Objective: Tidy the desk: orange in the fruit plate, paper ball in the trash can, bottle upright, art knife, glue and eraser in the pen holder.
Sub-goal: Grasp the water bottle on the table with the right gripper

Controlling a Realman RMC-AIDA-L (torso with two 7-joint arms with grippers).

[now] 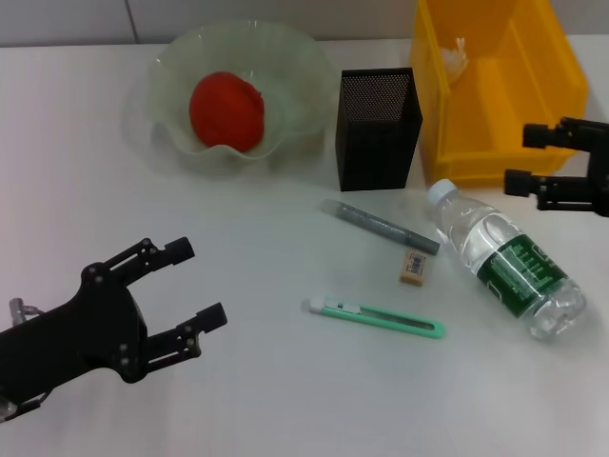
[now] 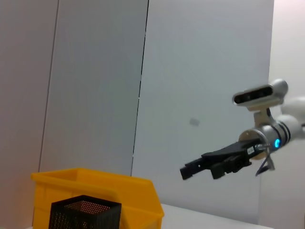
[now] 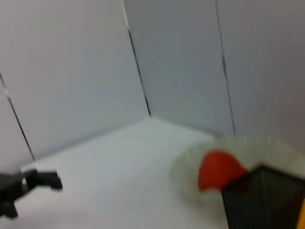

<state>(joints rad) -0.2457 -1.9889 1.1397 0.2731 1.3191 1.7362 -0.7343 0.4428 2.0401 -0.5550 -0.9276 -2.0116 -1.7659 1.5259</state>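
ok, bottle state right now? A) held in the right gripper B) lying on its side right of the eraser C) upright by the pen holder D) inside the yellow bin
B: the bottle lies flat on the desk, right of the eraser, with the right gripper apart from it above.

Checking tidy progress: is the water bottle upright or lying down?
Lying down. The bottle rests on its side on the table, cap toward the yellow bin.
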